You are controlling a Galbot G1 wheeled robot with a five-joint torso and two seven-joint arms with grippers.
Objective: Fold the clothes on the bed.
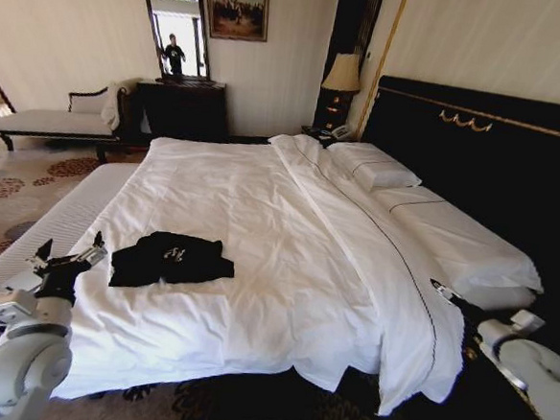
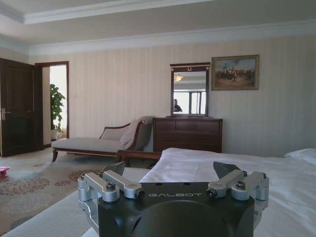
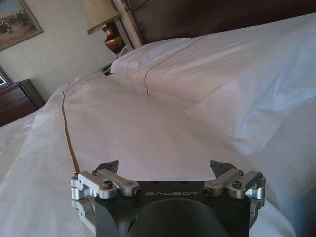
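Black cotton T-shirt [image 1: 170, 258] lies flat, parts sticking out at the sides, on the bed's [image 1: 286, 259] wrinkled white duvet near its left edge. Left claw [image 1: 68, 253] hovers just beside it, jaws spread wide; right claw [image 1: 450, 295] waits open, well apart. Best pinch one limp hem corner first.

Black T-shirt [image 1: 171, 258], seemingly folded, flat on the white bed [image 1: 288, 239], near its left edge.
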